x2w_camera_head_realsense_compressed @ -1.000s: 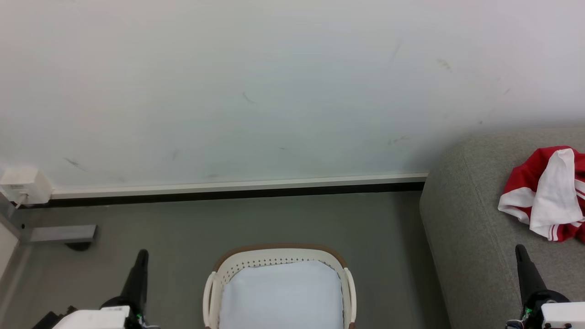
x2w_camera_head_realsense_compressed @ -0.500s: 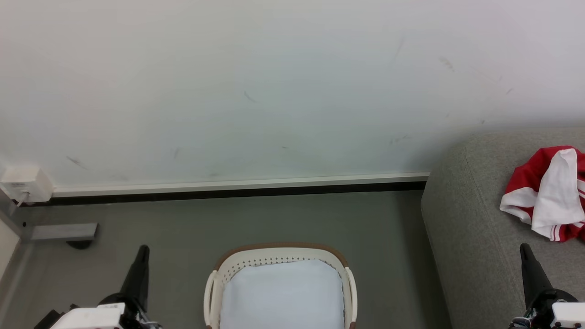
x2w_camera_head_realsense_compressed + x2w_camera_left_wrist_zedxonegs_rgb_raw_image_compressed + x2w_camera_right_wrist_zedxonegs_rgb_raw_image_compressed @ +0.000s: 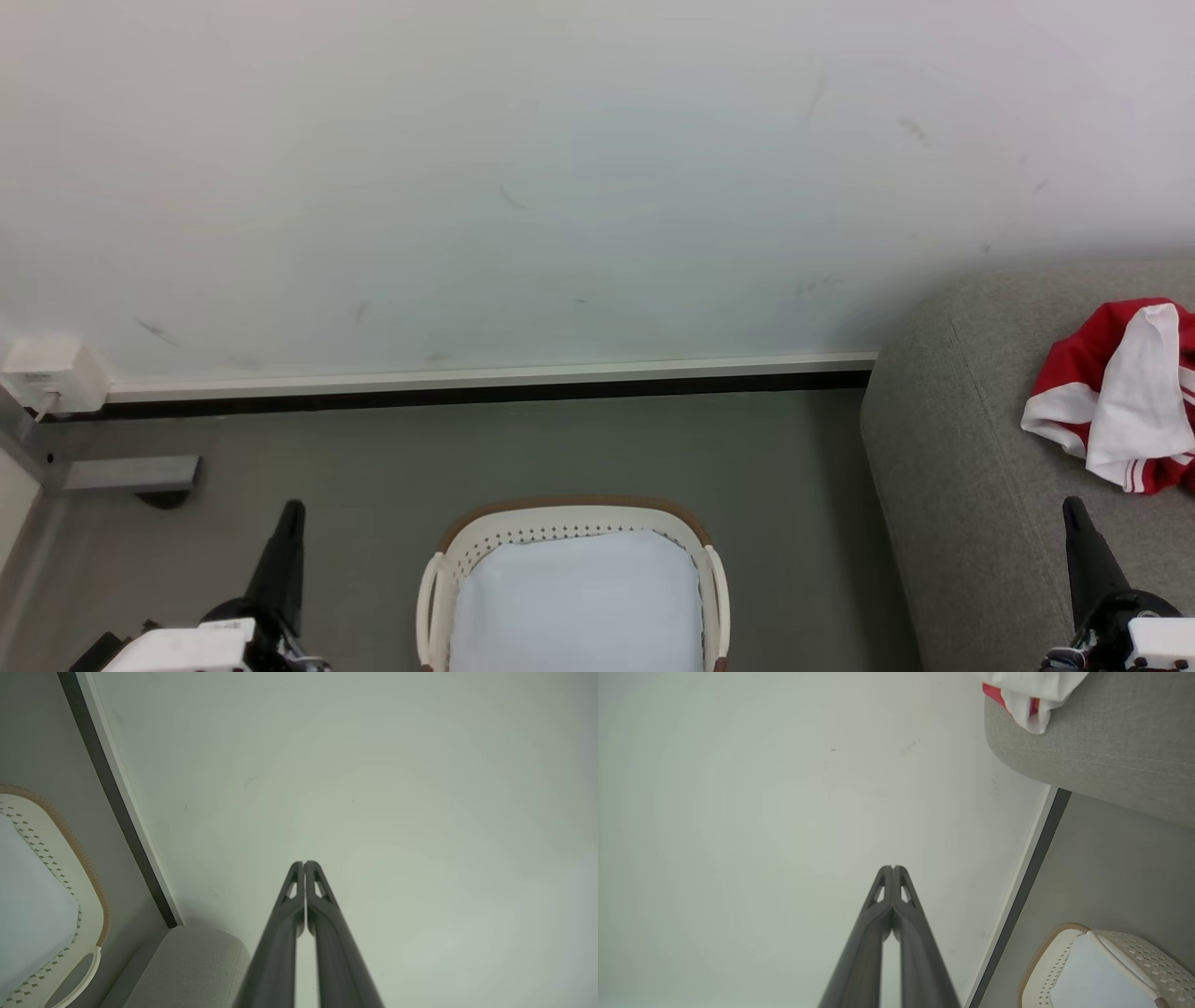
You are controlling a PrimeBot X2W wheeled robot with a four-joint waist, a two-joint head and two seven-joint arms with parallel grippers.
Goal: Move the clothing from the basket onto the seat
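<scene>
Bare floor (image 3: 560,443) lies open between basket (image 3: 574,506) and wall (image 3: 560,187); the seat (image 3: 962,448) flanks the right.

1. Clothing (image 3: 1111,392): red body with broad white panels; thin red-and-white striping along one edge.
2. Basket (image 3: 569,516): cream-white walls patterned with rows of small dark perforations; brown rim; pale bluish-white bottom.
3. Seat (image 3: 952,448): uniform mid-grey fabric with a fine woven fleck.
4. Floor (image 3: 560,448): plain grey-green.
5. Wall (image 3: 560,187): pale white, marked with a few faint dark scuffs.
6. Baseboard (image 3: 485,378): white band above, black band below.
7. Left tool (image 3: 292,509) and right tool (image 3: 1074,505): dark grey to black fingers; white housing behind each.
8. Wall box (image 3: 51,373): off-white.
</scene>
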